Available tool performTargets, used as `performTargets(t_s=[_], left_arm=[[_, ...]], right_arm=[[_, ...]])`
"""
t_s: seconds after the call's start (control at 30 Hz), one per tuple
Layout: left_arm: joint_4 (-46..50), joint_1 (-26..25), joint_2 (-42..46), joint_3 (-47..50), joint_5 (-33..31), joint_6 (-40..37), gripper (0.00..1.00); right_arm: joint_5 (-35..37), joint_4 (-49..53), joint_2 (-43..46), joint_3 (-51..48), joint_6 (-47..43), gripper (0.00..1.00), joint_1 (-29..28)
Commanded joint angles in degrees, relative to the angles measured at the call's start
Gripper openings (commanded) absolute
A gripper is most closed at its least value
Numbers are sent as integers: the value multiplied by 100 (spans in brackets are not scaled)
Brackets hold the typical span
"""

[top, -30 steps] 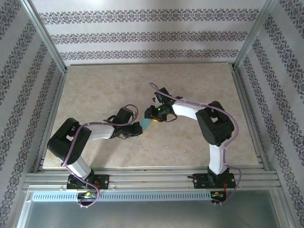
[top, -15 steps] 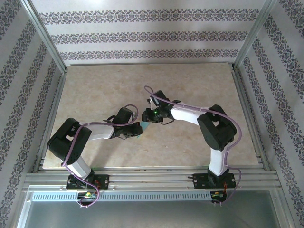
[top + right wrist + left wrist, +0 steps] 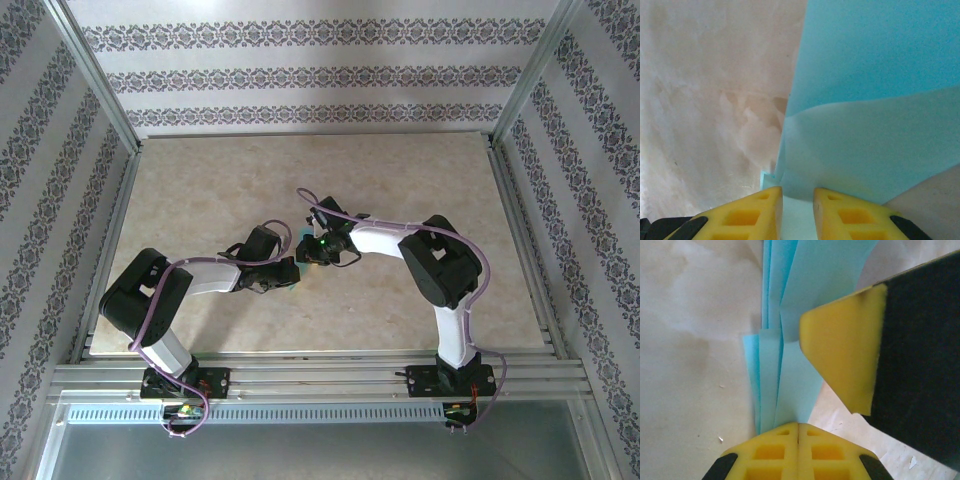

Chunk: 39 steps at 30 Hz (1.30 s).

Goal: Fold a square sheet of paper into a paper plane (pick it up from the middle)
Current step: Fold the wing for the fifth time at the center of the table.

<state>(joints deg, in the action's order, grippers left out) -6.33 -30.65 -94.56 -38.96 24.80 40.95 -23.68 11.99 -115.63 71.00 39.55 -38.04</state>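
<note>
Left of the table's middle, the left end effector [image 3: 798,429] lies low over the beige marbled table [image 3: 200,180]. Its yellow fingers are pressed together on one end of the thin turquoise-blue sheet of paper [image 3: 790,385], which is folded into several long layers that fan slightly above the surface. Just to the right, the right end effector [image 3: 797,197] meets the same paper from the opposite side. Its fingers stand narrow with blue layers between them; I cannot tell whether they actually pinch.
</note>
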Motion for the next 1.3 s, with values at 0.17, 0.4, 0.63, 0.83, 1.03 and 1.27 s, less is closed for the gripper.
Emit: performTargets(t_s=[0.17,0.4,0.63,0.83,1.03,1.27], left_arm=[[1101,-290,153,-74,-382,-417,5],[1396,-345,274,-33,-528,-466,5],[1484,-370,461,119,-282,-454,4],[1625,-445,571,208,-203,-611,4],[2064,-477,913,-44,-582,-898,3],[1433,-479,824,-433,-540,-721,3]], right_arm=[[566,855,-425,234,235,28,-19],[601,919,-504,285,290,29,-14],[619,980,-551,335,299,29,-7],[619,1033,-617,369,316,28,0],[619,1042,-644,370,333,29,0],[593,1034,-649,362,355,29,16]])
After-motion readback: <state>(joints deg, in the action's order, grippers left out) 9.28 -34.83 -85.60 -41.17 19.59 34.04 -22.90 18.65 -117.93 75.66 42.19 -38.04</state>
